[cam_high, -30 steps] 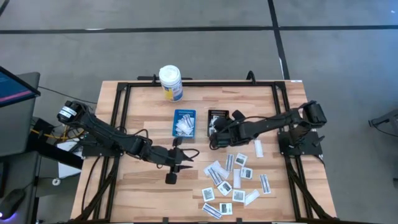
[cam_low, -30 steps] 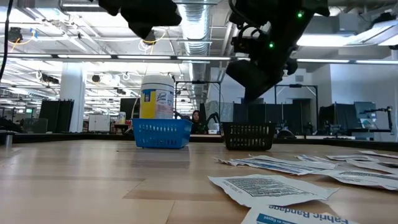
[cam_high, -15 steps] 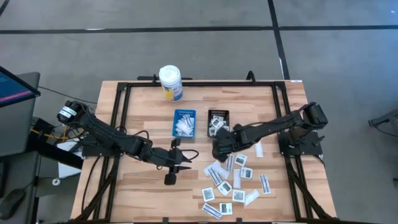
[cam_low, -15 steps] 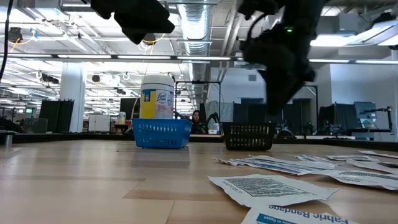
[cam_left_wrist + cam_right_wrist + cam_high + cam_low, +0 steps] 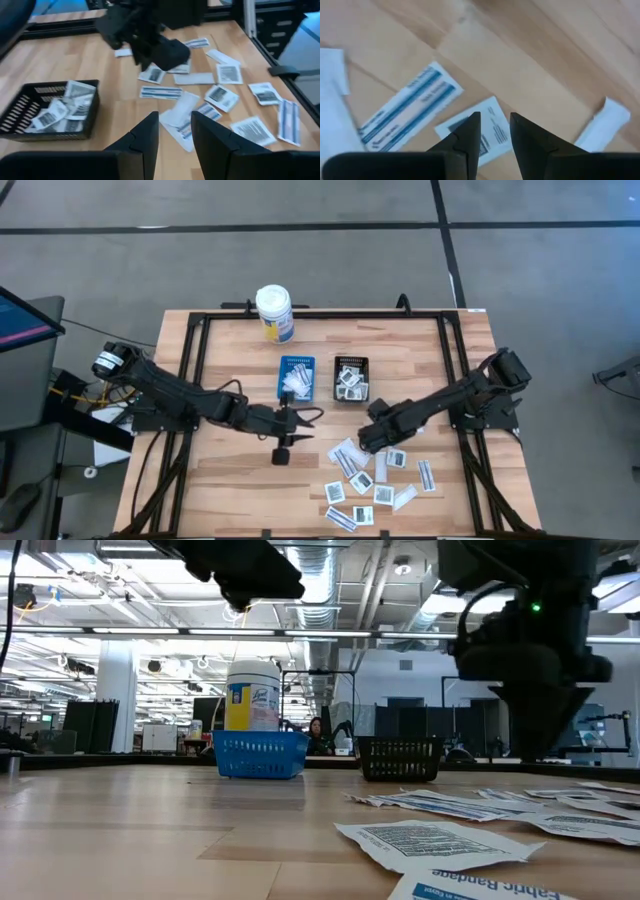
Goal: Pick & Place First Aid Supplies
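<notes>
Several white first aid packets lie flat on the wooden table near its front right; more lie in the black tray and the blue tray. My right gripper points down, open and holding nothing, just above a squarish printed packet beside a blue-striped strip; in the high view my right gripper stands at the pile's far-left side. My left gripper hovers open and holding nothing in front of the blue tray, pointing toward the table's right; its wrist view shows my left gripper.
A white bottle with a yellow label stands at the far edge, behind the trays. A black frame runs along the table's sides. Bare wood lies at the near left. The low view shows packets close to the camera.
My right gripper has gone from over the black tray toward the near edge and down, tipping to point down over the scattered packets. My left gripper has swung a little toward the far edge. The packets on the table have stayed where they were.
</notes>
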Controlling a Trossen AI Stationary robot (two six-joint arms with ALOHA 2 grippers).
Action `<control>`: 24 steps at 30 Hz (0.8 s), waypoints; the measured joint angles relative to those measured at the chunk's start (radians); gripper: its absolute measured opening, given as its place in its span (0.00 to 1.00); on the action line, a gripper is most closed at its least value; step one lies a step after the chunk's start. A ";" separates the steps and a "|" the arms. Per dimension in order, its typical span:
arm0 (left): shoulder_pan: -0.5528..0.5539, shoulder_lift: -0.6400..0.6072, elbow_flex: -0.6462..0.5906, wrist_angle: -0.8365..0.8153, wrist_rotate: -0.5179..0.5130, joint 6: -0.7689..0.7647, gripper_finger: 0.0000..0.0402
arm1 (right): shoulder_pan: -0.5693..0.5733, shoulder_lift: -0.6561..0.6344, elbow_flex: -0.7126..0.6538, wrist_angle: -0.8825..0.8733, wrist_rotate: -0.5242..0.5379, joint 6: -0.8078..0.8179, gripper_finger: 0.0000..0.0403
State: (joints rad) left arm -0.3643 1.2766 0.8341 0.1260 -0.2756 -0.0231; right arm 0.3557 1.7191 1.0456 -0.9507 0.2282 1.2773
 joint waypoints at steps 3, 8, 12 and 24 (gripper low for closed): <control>0.033 0.000 0.000 0.013 0.000 0.000 0.29 | 0.012 0.000 -0.010 -0.006 -0.021 0.080 0.24; 0.082 0.000 0.000 0.017 0.000 0.000 0.29 | 0.042 0.000 -0.035 0.003 -0.060 0.198 0.24; 0.094 0.000 0.000 0.017 0.000 0.000 0.29 | 0.060 0.000 -0.080 0.048 -0.101 0.251 0.24; 0.093 0.000 0.000 0.018 0.000 -0.003 0.29 | 0.007 -0.002 -0.140 0.098 -0.065 0.163 0.19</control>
State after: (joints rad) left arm -0.2714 1.2766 0.8341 0.1440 -0.2752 -0.0265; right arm 0.3626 1.7168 0.9058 -0.8528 0.1634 1.4406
